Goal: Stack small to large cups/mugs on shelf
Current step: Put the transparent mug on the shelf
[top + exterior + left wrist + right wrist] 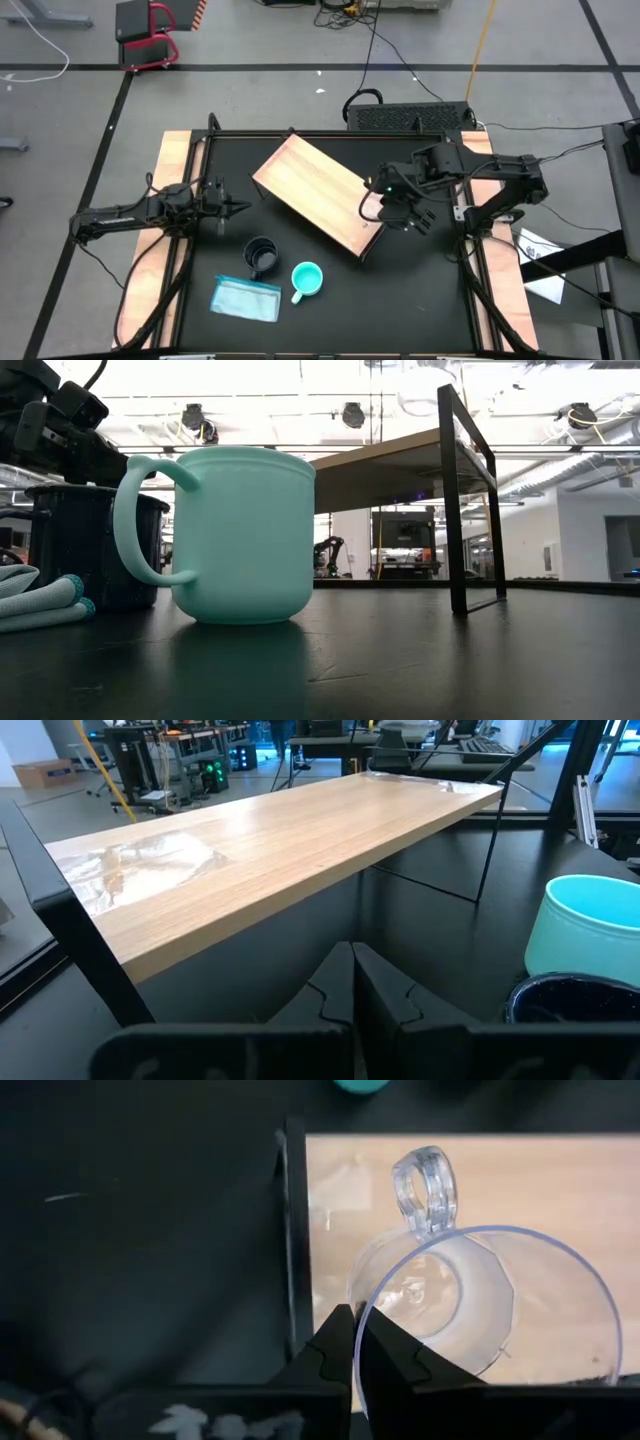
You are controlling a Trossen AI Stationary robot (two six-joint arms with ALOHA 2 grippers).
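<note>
Right end effector [355, 1342] pinched the clear cup [480, 1305] by its rim over the shelf [318, 192] end, placing it; next: release, fetch turquoise mug [306, 279].

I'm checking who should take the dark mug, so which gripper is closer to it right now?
Left. The left gripper sits beside the shelf, just up from the dark mug. The right gripper is across the shelf, holding the clear cup.

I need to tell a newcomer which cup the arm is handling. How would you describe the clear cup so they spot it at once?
Find the light-wood shelf lying askew on the black table. At its end nearest the right gripper, pinched by the rim, is the clear cup. Unlike the turquoise mug and dark mug, it is see-through.
</note>
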